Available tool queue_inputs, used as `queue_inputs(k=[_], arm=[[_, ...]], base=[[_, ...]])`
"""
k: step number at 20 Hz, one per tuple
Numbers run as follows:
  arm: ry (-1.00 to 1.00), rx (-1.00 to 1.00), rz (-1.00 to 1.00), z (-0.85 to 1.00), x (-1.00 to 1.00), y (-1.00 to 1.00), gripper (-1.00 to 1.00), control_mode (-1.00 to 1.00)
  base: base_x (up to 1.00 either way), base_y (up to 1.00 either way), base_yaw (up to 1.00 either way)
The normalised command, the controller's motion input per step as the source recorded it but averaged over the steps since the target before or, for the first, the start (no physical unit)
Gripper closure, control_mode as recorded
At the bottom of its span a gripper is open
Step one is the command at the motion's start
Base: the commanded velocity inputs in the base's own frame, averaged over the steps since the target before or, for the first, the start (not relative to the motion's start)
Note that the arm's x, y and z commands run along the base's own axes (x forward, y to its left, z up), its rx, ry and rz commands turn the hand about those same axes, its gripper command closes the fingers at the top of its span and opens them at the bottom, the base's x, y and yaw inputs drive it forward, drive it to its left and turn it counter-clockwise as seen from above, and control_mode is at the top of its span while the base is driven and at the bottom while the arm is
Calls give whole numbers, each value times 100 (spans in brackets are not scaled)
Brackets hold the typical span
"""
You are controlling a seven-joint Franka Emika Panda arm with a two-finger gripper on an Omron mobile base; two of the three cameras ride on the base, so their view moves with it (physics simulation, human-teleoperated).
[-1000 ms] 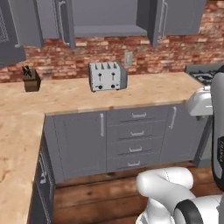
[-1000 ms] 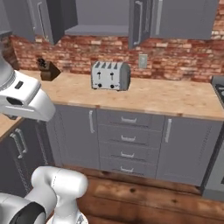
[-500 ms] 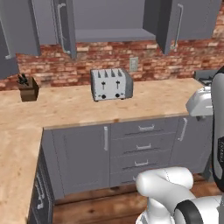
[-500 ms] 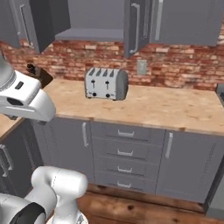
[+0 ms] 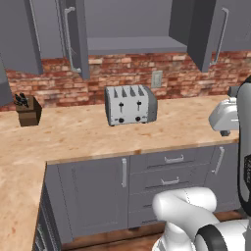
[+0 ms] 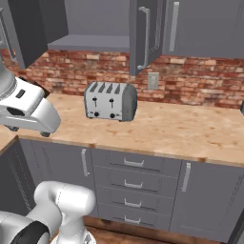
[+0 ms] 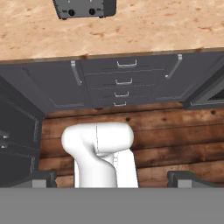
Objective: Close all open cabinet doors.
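Your hand [image 7: 112,186] points down at the wooden floor [image 7: 175,131], with its two dark fingertips [image 7: 39,178] set wide apart at the bottom corners of the hand view and nothing between them, so it is fully spread and holds nothing.

The cabinet doors are far above and ahead of the hand, over the desk [image 5: 88,132]. In the left base view, the left open door [image 5: 76,37] stands swung out edge-on toward you, its long silver bar handle [image 5: 68,39] facing away from the grey opening. The right open door [image 5: 208,32] also stands swung out on the other side of that opening, with its handle on the outer face. Between them you can see the bare cabinet shelf [image 5: 132,45]. In the right base view, the same right open door [image 6: 143,35] hangs edge-on just beside a shut neighbour door [image 6: 205,26].

Below the open cabinet, a silver four-slot toaster [image 5: 130,104] sits on the desk against the brick wall [image 5: 112,73], and a knife block [image 5: 28,109] stands well to its left. From the hand view, the toaster [image 7: 84,8] and the under-desk drawers [image 7: 124,82] lie ahead of the hand, beyond the floor.
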Motion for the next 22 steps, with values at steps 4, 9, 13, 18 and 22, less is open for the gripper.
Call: queue_inputs(k=[4,9,13,18,22], arm=[[0,0,0,0,0,0,-100,100],[0,0,0,0,0,0,-100,100],[0,0,0,0,0,0,-100,100],[0,0,0,0,0,0,-100,100],[0,0,0,0,0,0,-100,100]], base=[[65,22,0],[52,23,0],[48,23,0],[50,28,0],[51,31,0]])
